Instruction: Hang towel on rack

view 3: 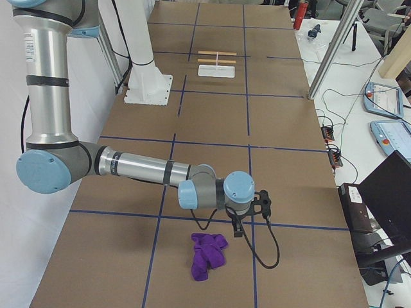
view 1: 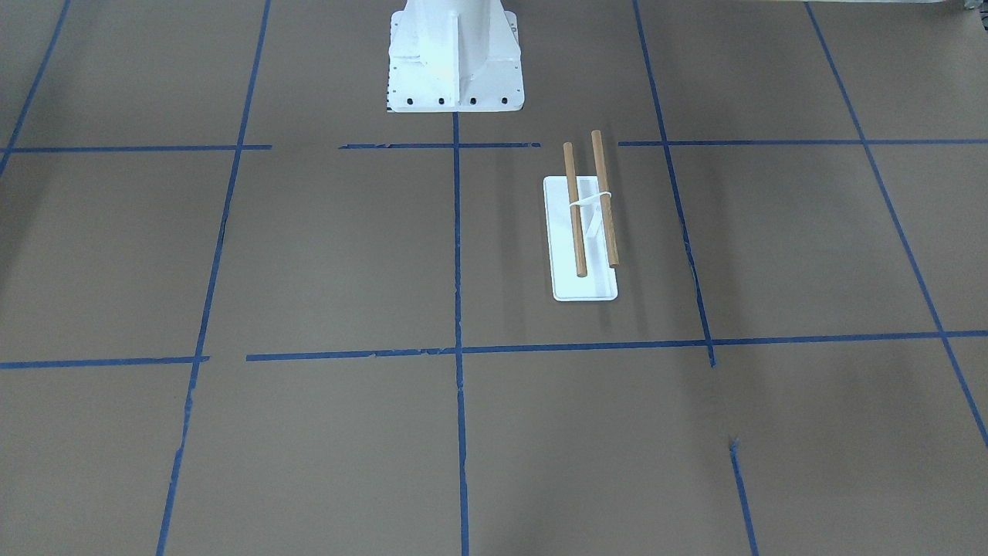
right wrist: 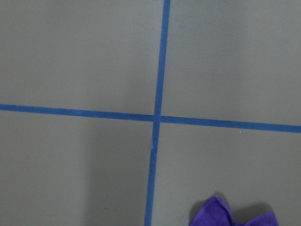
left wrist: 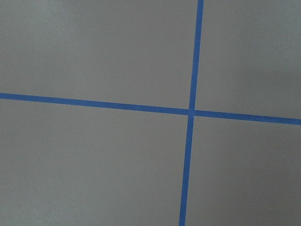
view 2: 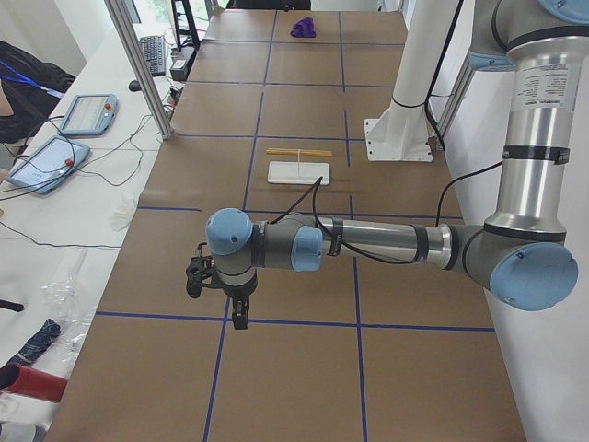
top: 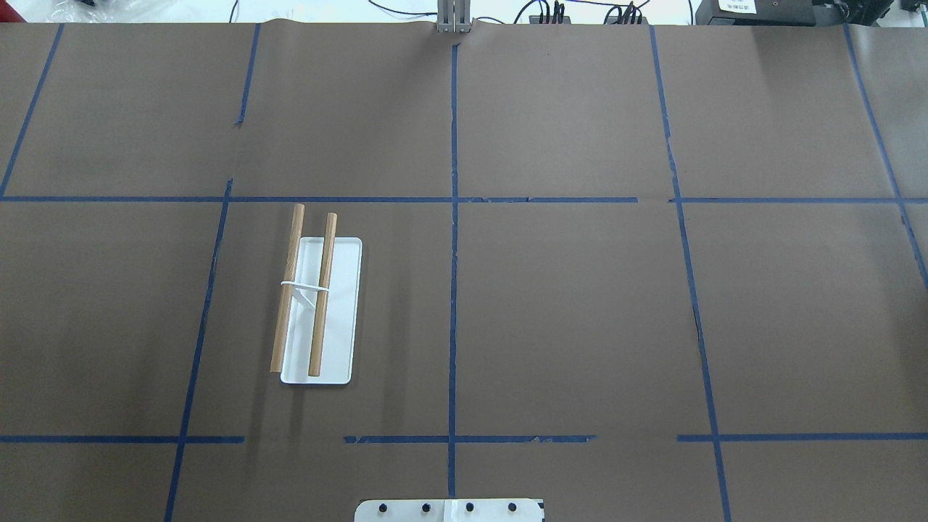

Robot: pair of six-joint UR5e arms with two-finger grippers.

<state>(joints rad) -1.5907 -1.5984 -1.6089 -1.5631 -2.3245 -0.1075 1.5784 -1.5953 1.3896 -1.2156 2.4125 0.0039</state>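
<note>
The rack, a white base (view 1: 584, 287) with two brown rods, stands bare on the table; it also shows in the overhead view (top: 339, 304) and both side views (view 2: 299, 171) (view 3: 217, 69). The purple towel (view 3: 207, 255) lies crumpled on the table at the robot's right end, far from the rack; it shows small in the left side view (view 2: 304, 28), and a corner shows in the right wrist view (right wrist: 230, 215). My right gripper (view 3: 237, 228) hangs just beside the towel. My left gripper (view 2: 240, 316) hangs over the table's left end. I cannot tell whether either is open.
The large white pedestal (view 1: 455, 62) stands at the robot's side of the table, near the rack. Blue tape lines (top: 454, 290) grid the brown table. Tablets and cables (view 2: 55, 157) lie on the side benches. A metal frame post (view 3: 331, 48) stands at the table's edge.
</note>
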